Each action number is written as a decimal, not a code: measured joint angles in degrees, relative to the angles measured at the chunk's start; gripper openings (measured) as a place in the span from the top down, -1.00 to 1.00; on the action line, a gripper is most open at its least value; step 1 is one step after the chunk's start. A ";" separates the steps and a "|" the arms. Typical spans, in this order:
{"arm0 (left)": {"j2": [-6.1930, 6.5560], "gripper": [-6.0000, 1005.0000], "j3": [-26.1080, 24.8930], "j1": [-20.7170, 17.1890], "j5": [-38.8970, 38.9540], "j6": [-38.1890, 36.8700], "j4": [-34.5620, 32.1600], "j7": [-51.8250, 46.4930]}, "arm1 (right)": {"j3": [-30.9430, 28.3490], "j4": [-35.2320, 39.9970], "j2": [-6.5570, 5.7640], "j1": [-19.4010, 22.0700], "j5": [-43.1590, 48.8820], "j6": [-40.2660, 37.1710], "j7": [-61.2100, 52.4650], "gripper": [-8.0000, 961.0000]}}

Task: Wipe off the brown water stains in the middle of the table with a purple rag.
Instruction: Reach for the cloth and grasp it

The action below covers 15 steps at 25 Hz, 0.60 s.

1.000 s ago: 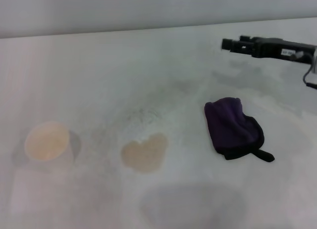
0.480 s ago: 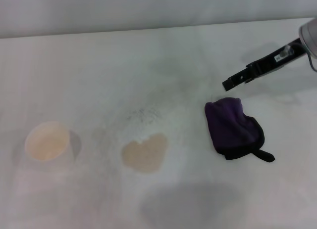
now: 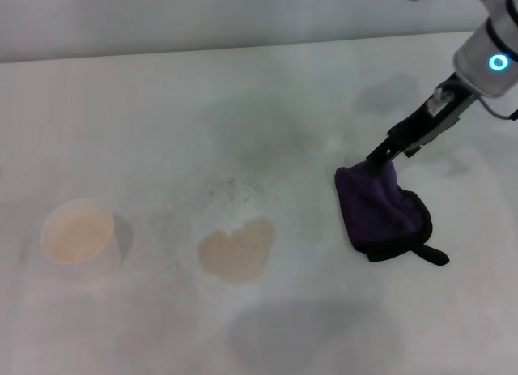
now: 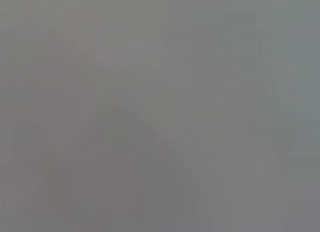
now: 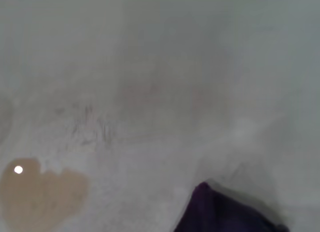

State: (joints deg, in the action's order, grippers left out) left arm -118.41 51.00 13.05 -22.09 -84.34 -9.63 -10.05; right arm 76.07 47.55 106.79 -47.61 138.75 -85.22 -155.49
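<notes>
Purple rag (image 3: 380,213) now lies directly under the right end effector (image 3: 377,157), which has dropped onto its far edge; finger spacing unreadable. Grasp imminent; brown stain (image 3: 236,250) untouched.

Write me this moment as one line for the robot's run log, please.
phase: reaching for rag | right gripper: at far edge of purple rag, finger spacing unclear | brown water stains: unwiped | left arm: out of view

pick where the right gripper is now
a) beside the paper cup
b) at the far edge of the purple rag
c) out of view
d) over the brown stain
b: in the head view the right gripper reaches down to the far edge of the purple rag, well apart from the brown stain.
</notes>
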 joint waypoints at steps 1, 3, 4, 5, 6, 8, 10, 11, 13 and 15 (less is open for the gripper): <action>0.00 -0.78 -0.06 0.08 0.03 0.01 -0.09 0.05 | 0.10 1.62 1.08 0.04 1.64 -1.31 -1.06 -0.81; 0.02 -0.78 -0.07 0.25 0.03 0.03 -0.27 0.08 | 0.25 3.72 2.92 -0.04 4.52 -2.92 -2.25 -0.81; 0.05 -0.78 -0.15 0.34 0.03 0.04 -0.34 0.09 | 0.29 4.59 3.93 -0.15 6.22 -3.82 -2.80 -0.81; 0.05 -0.78 -0.30 0.43 0.03 0.05 -0.38 0.10 | 0.34 5.27 5.10 -0.39 8.03 -4.60 -3.30 -0.81; 0.06 -0.78 -0.50 0.48 0.04 0.05 -0.44 0.12 | 0.33 5.73 5.99 -0.63 9.74 -4.90 -3.73 -0.81; 0.05 -0.78 -0.73 0.59 0.03 0.06 -0.61 0.16 | 0.61 6.16 7.62 -1.31 12.81 -5.49 -4.67 -0.81; 0.05 -0.78 -0.76 0.63 0.04 0.06 -0.84 0.17 | 1.93 6.22 8.37 -1.76 14.24 -5.49 -5.80 -0.81; 0.03 -0.78 -0.98 0.64 0.03 0.06 -1.05 0.18 | 2.79 6.22 8.40 -1.83 14.30 -5.20 -6.29 -0.81; 0.03 -0.78 -1.17 0.65 0.03 0.06 -1.06 0.20 | 4.01 6.05 8.44 -2.03 14.41 -4.31 -7.02 -0.81; 0.02 -0.78 -1.41 0.65 0.03 0.06 -1.07 0.24 | 4.18 5.55 8.50 -2.14 14.51 -3.45 -7.10 -0.81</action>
State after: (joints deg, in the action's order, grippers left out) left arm -118.39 49.59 13.70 -22.05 -84.28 -10.70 -9.81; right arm 80.25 53.10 115.30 -49.75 153.26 -88.67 -162.59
